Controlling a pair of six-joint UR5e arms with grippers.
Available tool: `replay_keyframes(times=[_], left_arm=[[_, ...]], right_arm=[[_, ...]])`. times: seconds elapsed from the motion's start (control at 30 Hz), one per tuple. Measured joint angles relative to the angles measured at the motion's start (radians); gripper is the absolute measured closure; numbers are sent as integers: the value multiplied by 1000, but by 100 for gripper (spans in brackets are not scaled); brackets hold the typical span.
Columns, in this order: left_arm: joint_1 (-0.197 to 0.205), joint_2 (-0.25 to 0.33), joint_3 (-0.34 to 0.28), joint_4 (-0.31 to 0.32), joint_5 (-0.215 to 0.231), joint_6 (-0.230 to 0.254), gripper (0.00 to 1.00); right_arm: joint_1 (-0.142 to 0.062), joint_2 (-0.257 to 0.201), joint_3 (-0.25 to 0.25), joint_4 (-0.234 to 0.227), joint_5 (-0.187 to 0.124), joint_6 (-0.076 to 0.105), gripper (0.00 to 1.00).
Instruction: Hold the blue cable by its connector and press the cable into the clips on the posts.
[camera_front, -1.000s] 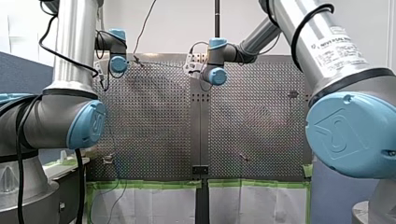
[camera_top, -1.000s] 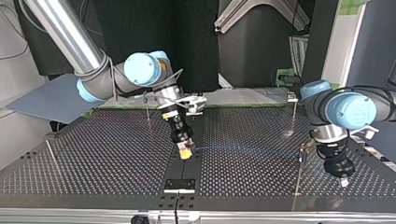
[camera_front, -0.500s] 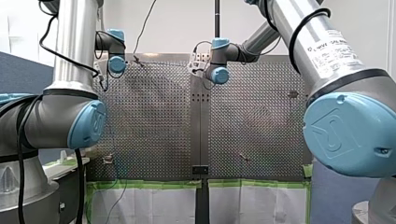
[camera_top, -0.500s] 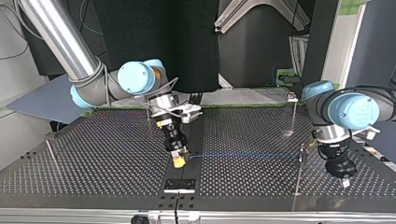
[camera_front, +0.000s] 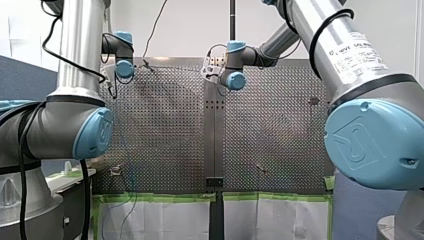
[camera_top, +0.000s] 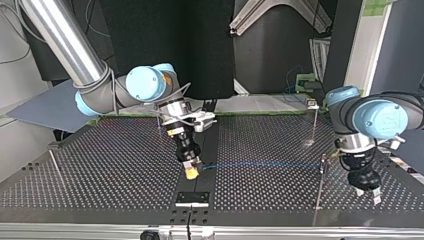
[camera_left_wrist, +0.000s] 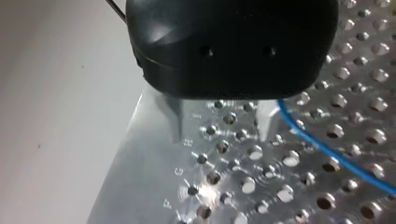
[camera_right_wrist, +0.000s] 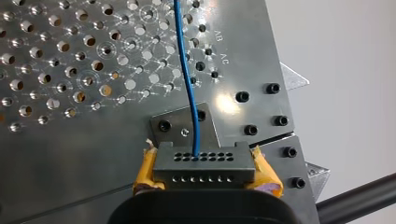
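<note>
R jaws clenched on connector (camera_right_wrist: 204, 164); L jaws released, empty, blue cable (camera_left_wrist: 336, 157) just beside. Cable spans counter (camera_top: 100, 175) toward post (camera_top: 318, 192). Risk imo: you pull w/ too much tension, connector slips from pads (camera_right_wrist: 147, 170) or post bends.

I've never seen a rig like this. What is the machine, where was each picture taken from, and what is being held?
Two robot arms work over a perforated metal table. One picture looks from behind the arms, one looks from across the table facing them, and two come from cameras on the wrists. My right gripper, with yellow pads, is clamped on a dark connector. A thin blue cable runs from it across the table toward a thin post. My left gripper is open and holds nothing; the cable passes beside one of its fingers.
</note>
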Motion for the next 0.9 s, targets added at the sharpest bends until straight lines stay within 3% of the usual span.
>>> replay_keyframes(times=[0.23,0.53,0.9], left_arm=[[6,0,1,-59,-25,-15,0],[8,15,-10,-151,55,-25,0],[6,111,-91,-261,147,-45,0]], right_arm=[[0,-1,0,7,0,0,100],[0,0,-1,10,0,0,100],[0,-1,-1,14,0,0,100]])
